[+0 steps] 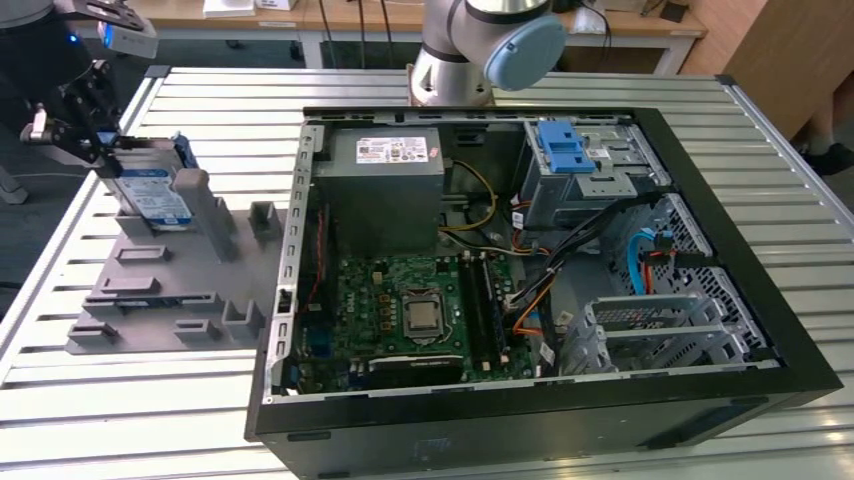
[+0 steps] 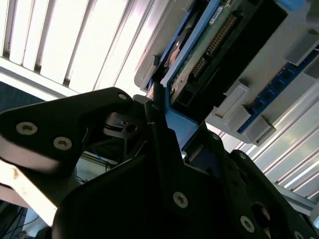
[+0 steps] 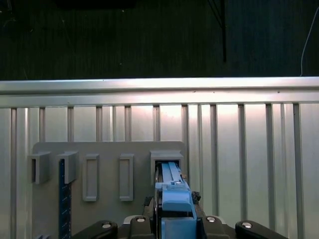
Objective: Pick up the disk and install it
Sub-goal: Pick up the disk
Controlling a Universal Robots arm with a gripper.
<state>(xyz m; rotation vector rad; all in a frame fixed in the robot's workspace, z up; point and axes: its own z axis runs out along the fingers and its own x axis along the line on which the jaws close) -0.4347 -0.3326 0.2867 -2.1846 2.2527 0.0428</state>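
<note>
The disk (image 1: 150,195) is a flat silver-grey drive with a blue-and-white label and blue side rails. It stands on edge in a slot of the grey holder plate (image 1: 160,290) at the exterior view's left. My gripper (image 1: 104,150) is at its upper end, shut on the blue rail. In the first wrist view the blue rail of the disk (image 3: 172,191) runs between my fingers (image 3: 148,201) into the slot. The second wrist view shows the gripper (image 2: 167,117) pinching the blue edge of the disk (image 2: 219,35), whose circuit-board side is exposed.
An open computer case (image 1: 747,300) lies right of the holder, with a motherboard, power supply (image 1: 387,160) and a drive cage with a blue latch (image 1: 567,150). The arm's base (image 1: 474,50) stands behind it. A blue memory board (image 3: 62,199) sits in another holder slot. Slatted metal table (image 1: 134,420).
</note>
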